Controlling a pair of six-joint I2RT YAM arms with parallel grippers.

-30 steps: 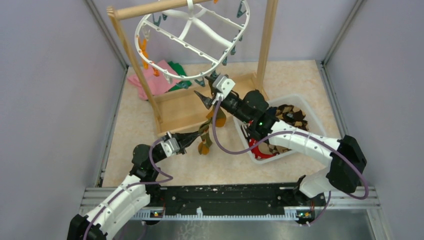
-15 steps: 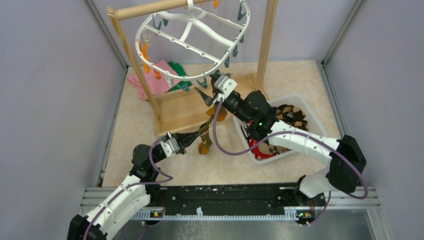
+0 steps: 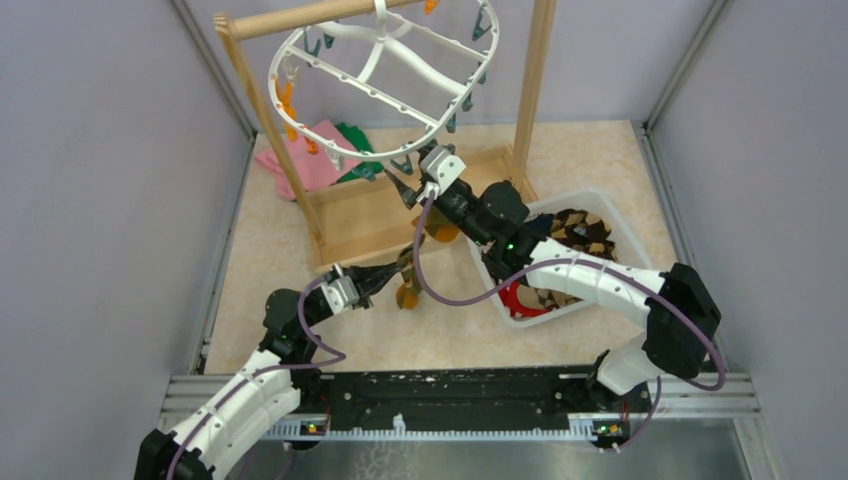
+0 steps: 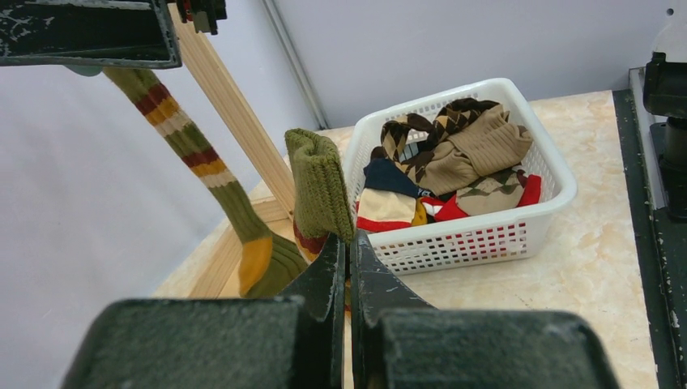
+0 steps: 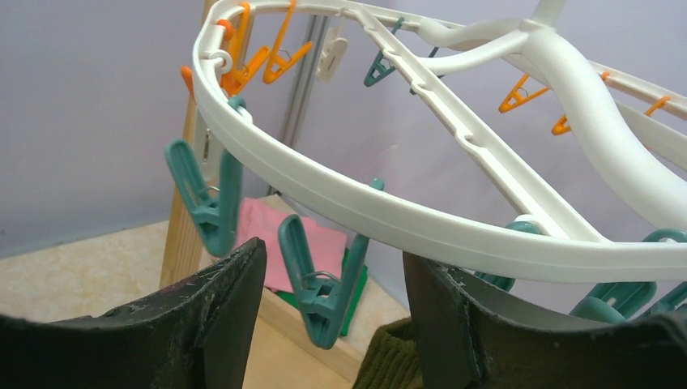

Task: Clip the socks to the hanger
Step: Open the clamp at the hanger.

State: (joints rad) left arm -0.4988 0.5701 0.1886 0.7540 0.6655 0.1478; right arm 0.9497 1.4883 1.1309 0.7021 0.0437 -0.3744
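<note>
While left gripper [image 4: 348,253] pinches ribbed olive sock [image 4: 320,182] | hanger [image 5: 381,212]: smooth white oval

A teal clip [image 5: 320,284] hung from the hanger's [image 5: 405,215] white rim, framed between the right gripper's [image 5: 332,258] spread fingers, olive sock [image 5: 390,361] below.

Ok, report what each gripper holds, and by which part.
Left gripper: sock, pinched just below its ribbed olive end. Right gripper: jaws open around a teal clip, nothing visibly gripped.
</note>
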